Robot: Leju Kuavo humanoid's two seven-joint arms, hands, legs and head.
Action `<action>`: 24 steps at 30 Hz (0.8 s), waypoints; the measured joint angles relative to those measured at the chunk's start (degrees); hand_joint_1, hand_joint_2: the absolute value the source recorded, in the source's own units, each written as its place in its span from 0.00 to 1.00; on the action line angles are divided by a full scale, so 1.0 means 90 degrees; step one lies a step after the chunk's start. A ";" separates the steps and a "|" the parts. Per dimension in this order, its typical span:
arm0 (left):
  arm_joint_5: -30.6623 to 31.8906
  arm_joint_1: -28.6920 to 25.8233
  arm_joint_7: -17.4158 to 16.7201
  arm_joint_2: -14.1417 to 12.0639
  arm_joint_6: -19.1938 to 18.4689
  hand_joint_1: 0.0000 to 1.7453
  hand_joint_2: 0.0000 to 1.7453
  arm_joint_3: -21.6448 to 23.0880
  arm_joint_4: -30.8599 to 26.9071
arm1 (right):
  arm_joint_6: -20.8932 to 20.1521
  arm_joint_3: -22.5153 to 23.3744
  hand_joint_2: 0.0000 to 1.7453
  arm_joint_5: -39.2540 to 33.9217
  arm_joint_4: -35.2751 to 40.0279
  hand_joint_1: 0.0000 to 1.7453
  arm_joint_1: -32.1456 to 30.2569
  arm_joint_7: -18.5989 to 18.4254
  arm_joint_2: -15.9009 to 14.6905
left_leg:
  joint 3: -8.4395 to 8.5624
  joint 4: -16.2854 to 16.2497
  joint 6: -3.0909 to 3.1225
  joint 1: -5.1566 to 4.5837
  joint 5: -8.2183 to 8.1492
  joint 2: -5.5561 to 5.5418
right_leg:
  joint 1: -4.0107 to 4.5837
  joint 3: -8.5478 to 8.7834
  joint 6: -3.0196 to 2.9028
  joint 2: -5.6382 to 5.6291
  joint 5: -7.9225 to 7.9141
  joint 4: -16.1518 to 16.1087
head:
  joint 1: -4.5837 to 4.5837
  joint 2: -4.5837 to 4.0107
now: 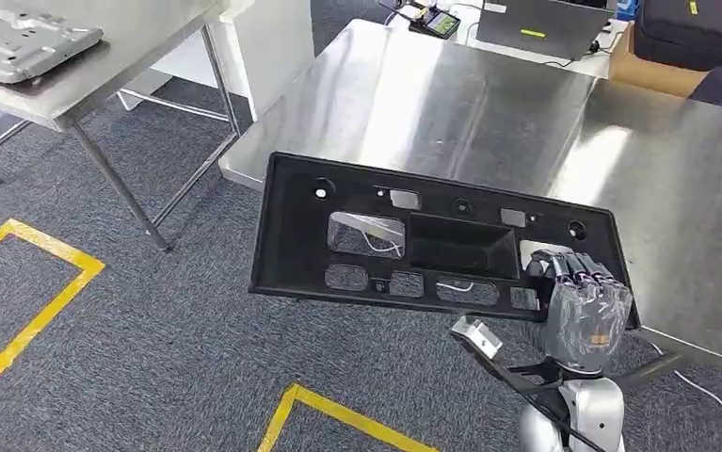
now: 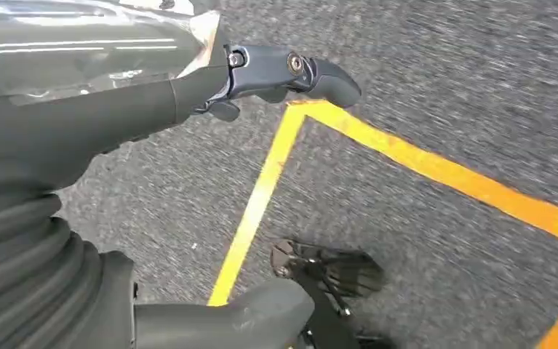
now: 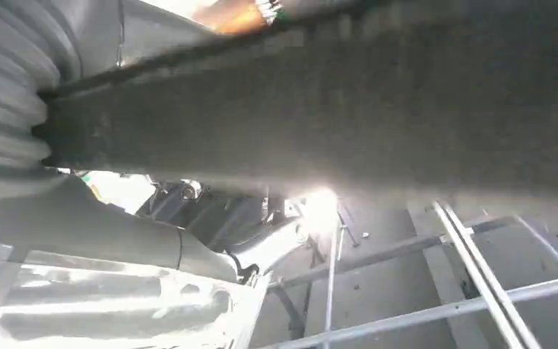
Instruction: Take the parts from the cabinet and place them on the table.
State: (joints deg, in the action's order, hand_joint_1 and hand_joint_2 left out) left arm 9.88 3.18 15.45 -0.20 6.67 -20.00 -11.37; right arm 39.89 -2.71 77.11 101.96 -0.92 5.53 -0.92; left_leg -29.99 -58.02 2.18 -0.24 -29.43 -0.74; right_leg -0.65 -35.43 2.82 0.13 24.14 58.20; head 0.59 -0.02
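A: How far along is the robot?

B: Most of the way, by the look of it. The right hand (image 1: pixel 585 306) grips the black plastic panel (image 1: pixel 432 240) by its near right corner, fingers wrapped over the edge. From that grip the panel stretches away to the hand's left, held roughly flat with a slight tilt.

A: Is it on the table yet?

B: Not yet, it seems. The far part of the panel hangs over the near edge of the steel table (image 1: pixel 489 104), which lies just ahead of the hand; the end farthest from the hand sticks out over the carpet. The right wrist view shows the panel's dark underside (image 3: pixel 319 109) right against the hand, with the table's legs beyond.

A: And the other hand?

B: The left hand (image 2: pixel 188 94) hangs low over the carpet and a yellow floor line (image 2: pixel 436 167), holding nothing, its fingers apart as far as they show.

A: So what remains?

B: Probably carrying the panel forward, setting it down fully on the table, and letting go. Whether more parts wait in the cabinet can't be told.
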 joint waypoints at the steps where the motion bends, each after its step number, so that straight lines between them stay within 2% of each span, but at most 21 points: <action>1: 0.0019 0.0005 0.0005 0.0000 -0.0005 0.00 1.00 0.0000 0.0000 | 0.0000 0.0000 1.00 0.0000 0.0000 0.98 0.0005 -0.0015 0.0007 | 0.0021 0.0013 -0.0038 0.0013 -0.0025 0.0009 | -0.0006 0.0008 -0.0079 0.0000 0.0033 0.0009 | -0.0015 0.0000; 2: 0.0037 0.0013 0.0005 0.0000 -0.0007 0.00 1.00 0.0000 0.0000 | -0.0005 0.0000 1.00 0.0002 0.0000 0.98 0.0022 -0.0027 0.0010 | 0.0040 0.0040 -0.0070 0.0034 -0.0043 0.0022 | 0.0017 0.0006 -0.0128 -0.0002 0.0056 0.0011 | -0.0039 0.0000; 3: 0.0039 0.0027 0.0005 0.0000 -0.0007 0.00 1.00 0.0000 -0.0002 | -0.0005 0.0007 1.00 0.0005 0.0007 0.98 0.0047 -0.0032 0.0007 | 0.0053 0.0052 -0.0112 0.0058 -0.0068 0.0037 | 0.0010 0.0017 -0.0181 -0.0015 0.0069 0.0001 | -0.0014 0.0000; 4: 0.0046 0.0048 0.0005 -0.0010 -0.0007 0.00 1.00 0.0000 -0.0007 | -0.0010 0.0010 1.00 0.0007 0.0017 0.98 0.0064 -0.0032 0.0017 | 0.0066 0.0005 -0.0156 0.0094 -0.0124 0.0042 | -0.0089 0.0075 -0.0241 -0.0026 0.0062 -0.0046 | -0.0024 0.0000; 5: 0.0053 0.0066 0.0005 -0.0007 -0.0007 0.00 1.00 0.0002 -0.0007 | -0.0012 0.0017 1.00 0.0010 0.0022 0.98 0.0073 -0.0034 0.0032 | 0.0011 -0.0181 -0.0193 0.0097 -0.0184 0.0059 | -0.0068 0.0125 -0.0279 -0.0035 0.0095 -0.0059 | -0.0036 0.0000; 6: 0.0056 0.0088 0.0005 -0.0007 -0.0010 0.00 1.00 0.0002 -0.0007 | -0.0015 0.0022 1.00 0.0014 0.0019 0.98 0.0091 -0.0032 0.0039 | -0.0203 -0.0603 -0.0219 0.0108 -0.0373 0.0059 | -0.0069 0.0173 -0.0351 -0.0023 0.0141 -0.0058 | -0.0044 0.0000; 8: 0.0053 0.0083 0.0005 -0.0010 -0.0010 0.00 1.00 0.0002 -0.0007 | -0.0034 0.0022 1.00 0.0015 0.0017 0.98 0.0117 -0.0032 0.0051 | -0.0831 -0.1634 -0.0278 0.0114 -0.0721 0.0059 | -0.0052 0.0258 -0.0425 -0.0021 0.0212 -0.0057 | -0.0036 0.0000; 9: 0.0053 0.0075 0.0002 -0.0010 -0.0010 0.00 1.00 0.0002 -0.0005 | -0.0046 0.0022 1.00 0.0014 0.0012 0.98 0.0134 -0.0032 0.0053 | -0.1115 -0.1989 -0.0298 0.0119 -0.0759 0.0060 | -0.0050 0.0302 -0.0423 -0.0026 0.0256 -0.0055 | -0.0046 0.0000; 10: 0.0054 0.0060 0.0000 -0.0010 -0.0010 0.00 1.00 0.0002 -0.0002 | -0.0054 0.0022 1.00 0.0014 0.0007 0.98 0.0132 -0.0032 0.0056 | -0.1255 -0.2031 -0.0303 0.0130 -0.0623 0.0060 | -0.0049 0.0359 -0.0419 -0.0036 0.0296 -0.0055 | -0.0041 0.0000; 11: 0.0054 0.0054 0.0000 -0.0010 -0.0010 0.00 1.00 0.0002 -0.0002 | -0.0061 0.0024 1.00 0.0014 0.0000 0.98 0.0133 -0.0032 0.0056 | -0.1238 -0.1776 -0.0296 0.0141 -0.0337 0.0061 | -0.0049 0.0425 -0.0412 -0.0049 0.0347 -0.0055 | -0.0039 0.0000; 12: 0.0054 0.0057 0.0005 -0.0012 -0.0010 0.00 1.00 0.0002 -0.0002 | -0.0070 0.0024 1.00 0.0014 -0.0005 0.98 0.0133 -0.0032 0.0061 | -0.1105 -0.1328 -0.0288 0.0150 0.0018 0.0062 | -0.0048 0.0503 -0.0393 -0.0055 0.0398 -0.0056 | -0.0048 0.0000; 13: 0.0051 0.0060 0.0014 -0.0017 -0.0010 0.00 1.00 0.0002 -0.0002 | -0.0071 0.0024 1.00 0.0005 -0.0007 0.98 0.0140 -0.0032 0.0065 | -0.0894 -0.0745 -0.0258 0.0151 0.0405 0.0064 | -0.0048 0.0586 -0.0370 -0.0056 0.0456 -0.0057 | -0.0039 0.0000; 14: 0.0046 0.0055 0.0019 -0.0017 -0.0010 0.00 1.00 0.0002 0.0000 | -0.0071 0.0024 1.00 0.0002 -0.0012 0.98 0.0155 -0.0029 0.0066 | -0.0735 -0.0288 -0.0214 0.0149 0.0657 0.0066 | -0.0048 0.0552 -0.0343 -0.0056 0.0505 -0.0070 | -0.0051 0.0000; 15: 0.0044 0.0058 0.0022 -0.0017 -0.0010 0.00 1.00 0.0000 0.0002 | -0.0071 0.0024 1.00 -0.0010 -0.0022 0.98 0.0183 -0.0029 0.0066 | -0.0649 -0.0119 -0.0186 0.0102 0.0535 0.0061 | 0.0038 0.0601 -0.0291 -0.0065 0.0569 -0.0045 | -0.0058 0.0000; 18: 0.0044 0.0033 0.0027 -0.0017 -0.0010 0.00 1.00 0.0000 0.0002 | -0.0071 0.0024 1.00 -0.0044 -0.0024 0.98 0.0220 -0.0012 0.0068 | -0.0650 -0.0120 -0.0065 0.0043 0.0460 0.0052 | 0.0002 0.0630 -0.0193 -0.0071 0.0612 -0.0124 | -0.0056 0.0000; 19: 0.0044 0.0038 0.0027 -0.0017 -0.0010 0.00 1.00 0.0000 0.0000 | -0.0073 0.0024 1.00 -0.0054 -0.0022 0.98 0.0226 -0.0003 0.0066 | -0.0589 -0.0043 -0.0020 0.0057 0.0475 0.0048 | 0.0039 0.0661 -0.0138 -0.0068 0.0648 -0.0151 | -0.0051 0.0000; 20: 0.0042 0.0028 0.0031 -0.0015 -0.0015 0.00 1.00 -0.0002 -0.0002 | -0.0073 0.0027 1.00 -0.0063 -0.0029 0.98 0.0230 0.0019 0.0051 | -0.0500 0.0035 0.0013 0.0100 0.0496 0.0050 | 0.0019 0.0640 -0.0125 -0.0037 0.0697 -0.0014 | -0.0041 0.0000; 21: 0.0041 0.0032 0.0032 -0.0015 -0.0022 0.00 1.00 -0.0002 -0.0002 | -0.0073 0.0029 1.00 -0.0076 -0.0034 0.98 0.0245 0.0039 0.0039 | -0.0444 0.0069 0.0055 0.0088 0.0468 0.0044 | 0.0014 0.0486 -0.0142 -0.0035 0.0801 0.0289 | -0.0039 0.0000; 22: 0.0042 0.0037 0.0032 -0.0017 -0.0027 0.00 1.00 -0.0005 -0.0002 | -0.0075 0.0027 1.00 -0.0100 -0.0046 0.98 0.0263 0.0063 0.0039 | -0.0411 0.0067 0.0096 0.0087 0.0440 0.0051 | 0.0005 0.0157 -0.0186 -0.0037 0.0990 0.0850 | -0.0034 0.0000; 23: 0.0041 0.0039 0.0032 -0.0017 -0.0027 0.00 1.00 -0.0005 -0.0002 | -0.0078 0.0027 1.00 -0.0119 -0.0058 0.98 0.0255 0.0068 0.0032 | -0.0378 0.0067 0.0118 0.0081 0.0397 0.0051 | 0.0000 -0.0182 -0.0203 -0.0037 0.1120 0.1364 | -0.0036 0.0000; 24: 0.0041 0.0037 0.0032 -0.0017 -0.0027 0.00 1.00 -0.0007 -0.0002 | -0.0083 0.0029 1.00 -0.0139 -0.0078 0.98 0.0248 0.0070 0.0029 | -0.0337 0.0067 0.0123 0.0080 0.0352 0.0048 | 0.0000 -0.0492 -0.0184 -0.0037 0.1168 0.1777 | -0.0034 0.0000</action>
State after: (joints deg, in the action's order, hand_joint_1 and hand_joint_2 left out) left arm 10.25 3.52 15.74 -0.35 6.43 -20.06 -11.39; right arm 39.15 -2.45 75.86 101.26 1.31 6.16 -0.66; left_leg -33.02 -57.42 3.28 0.48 -26.26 -0.31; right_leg -0.65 -39.86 1.16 -0.20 34.65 74.20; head 0.28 -0.02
